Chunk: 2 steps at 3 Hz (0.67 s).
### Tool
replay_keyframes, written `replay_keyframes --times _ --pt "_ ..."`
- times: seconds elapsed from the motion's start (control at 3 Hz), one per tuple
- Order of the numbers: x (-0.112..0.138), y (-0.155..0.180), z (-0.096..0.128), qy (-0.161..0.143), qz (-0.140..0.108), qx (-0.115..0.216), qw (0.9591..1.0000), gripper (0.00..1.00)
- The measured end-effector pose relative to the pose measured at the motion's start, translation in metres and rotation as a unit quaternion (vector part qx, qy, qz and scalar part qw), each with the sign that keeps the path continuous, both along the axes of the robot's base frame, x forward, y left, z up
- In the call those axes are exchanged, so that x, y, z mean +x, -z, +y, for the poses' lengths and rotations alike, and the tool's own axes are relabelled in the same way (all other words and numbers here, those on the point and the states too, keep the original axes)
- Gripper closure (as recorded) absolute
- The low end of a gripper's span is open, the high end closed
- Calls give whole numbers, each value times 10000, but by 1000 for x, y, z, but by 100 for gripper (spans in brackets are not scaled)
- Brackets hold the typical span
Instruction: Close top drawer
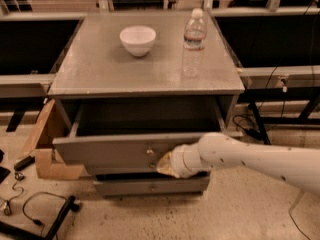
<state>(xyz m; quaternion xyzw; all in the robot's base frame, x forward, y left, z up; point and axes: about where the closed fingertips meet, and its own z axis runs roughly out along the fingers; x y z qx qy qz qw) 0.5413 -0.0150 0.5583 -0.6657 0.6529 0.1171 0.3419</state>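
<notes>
The top drawer (pixel 115 150) of the grey cabinet is pulled out, its deep box open and dark inside. Its flat front panel has a small brass knob (pixel 149 151) at the centre. My gripper (pixel 166 164) is at the end of the white arm that comes in from the right. It rests against the drawer front just right of and below the knob. A second grey drawer front (pixel 150 186) shows below, also slightly out.
A white bowl (pixel 137 39) and a clear water bottle (pixel 193 41) stand on the cabinet top (pixel 100 69). A cardboard box (pixel 45 149) sits on the floor at the left. Cables and a black bar (pixel 35 219) lie at the lower left. Table legs and cables stand at the right.
</notes>
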Motion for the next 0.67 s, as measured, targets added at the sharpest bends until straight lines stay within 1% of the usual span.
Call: replay_keyframes --times 0.33,0.67 --pt "-2 0 0 0 0 0 10000 100" --pt "30 -14 4 17 -158 52 9999 100"
